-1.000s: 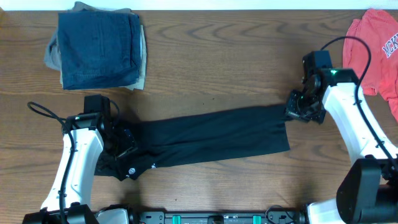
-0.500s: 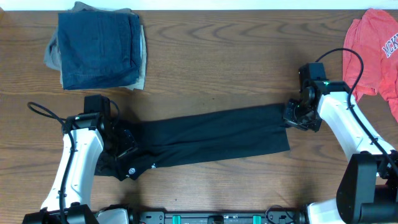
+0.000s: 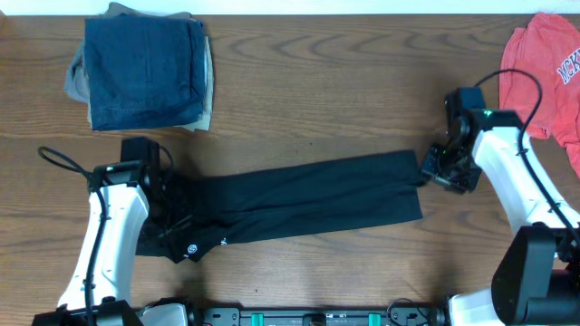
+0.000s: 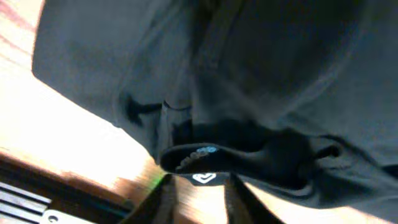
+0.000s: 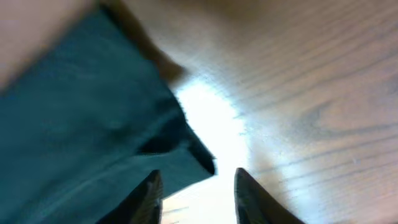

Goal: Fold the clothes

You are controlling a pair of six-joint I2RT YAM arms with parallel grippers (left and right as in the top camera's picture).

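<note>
The clothes (image 3: 308, 195), a black garment, lie as a long band across the table (image 3: 326, 91). A small white logo (image 3: 189, 248) shows at the left end. My left gripper (image 3: 177, 215) is low over that end. In the left wrist view its fingers (image 4: 163, 200) stand narrowly apart, with bare wood between them and the hem's white logo (image 4: 204, 178) at the tips of the left gripper (image 4: 199, 186). My right gripper (image 3: 433, 168) hovers at the band's upper right corner. Seen from the right wrist, the right gripper (image 5: 198, 186) is open, the fabric corner (image 5: 202, 158) lying loose just ahead.
A folded dark-blue denim and tan pile (image 3: 145, 68) sits at the back left. A coral-red shirt (image 3: 548, 68) lies at the back right, close behind the right arm. A black cable loop (image 3: 54, 158) hangs beside the left arm.
My right gripper has opened and let go of the garment's right corner, shifting slightly toward the front. My left gripper's jaws have narrowed around the hem. The garment has not moved.
</note>
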